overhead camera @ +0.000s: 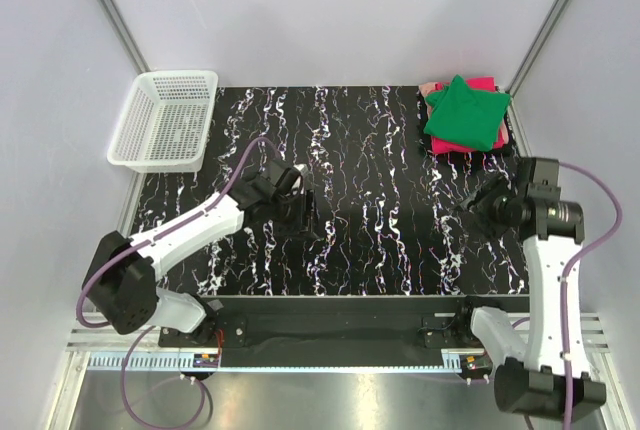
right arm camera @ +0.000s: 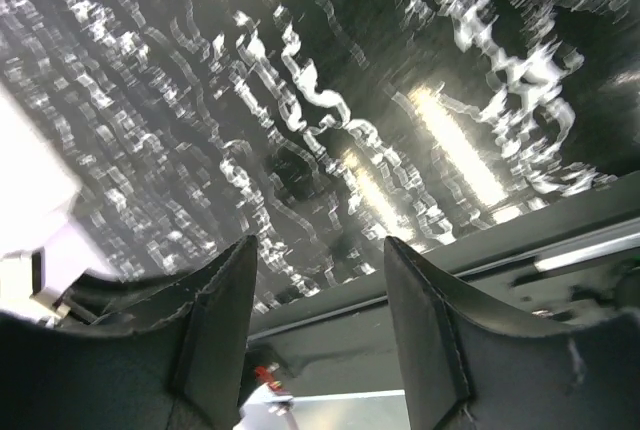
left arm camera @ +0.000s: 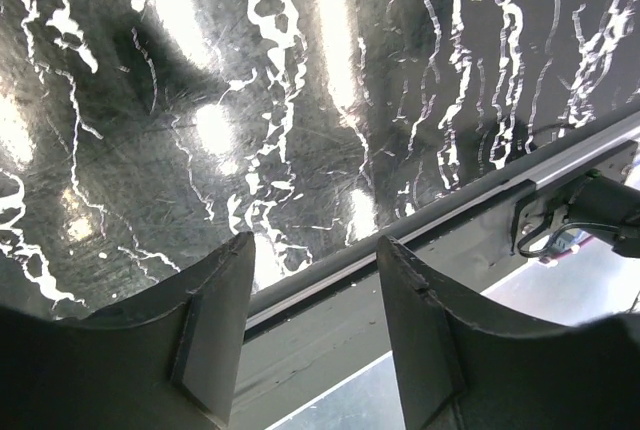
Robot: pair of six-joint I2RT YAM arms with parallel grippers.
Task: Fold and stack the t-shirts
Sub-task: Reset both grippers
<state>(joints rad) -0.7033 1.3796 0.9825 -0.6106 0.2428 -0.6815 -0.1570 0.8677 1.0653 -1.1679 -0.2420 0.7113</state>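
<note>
The t-shirts lie folded and stacked in the far right corner of the table (overhead camera: 380, 180). The bright green t-shirt (overhead camera: 465, 112) is on top. It is a soft, slightly puffed bundle turned askew so its corners stick out like a diamond. Under it, the hot pink t-shirt (overhead camera: 450, 146) shows as a flat band along the near edge and again at the far edge. A paler salmon strip of cloth peeks out at the far left corner of the pile. I cannot tell what it belongs to.

The table top is glossy black with ragged white veining like marble, and it throws back bright streaks of light in both wrist views.

In the far left corner stands a white plastic mesh basket (overhead camera: 180, 75), rectangular with sloping latticed walls.

The left claw (left arm camera: 315, 310) is released. Its two dark, matte, curved fingers stand apart with only the table and its metal edge rail showing between them. It hangs over the table's left middle.

The right claw (right arm camera: 320, 320) is likewise released, with bare table in the gap. It sits near the stack on its near side, apart from the cloth.
</note>
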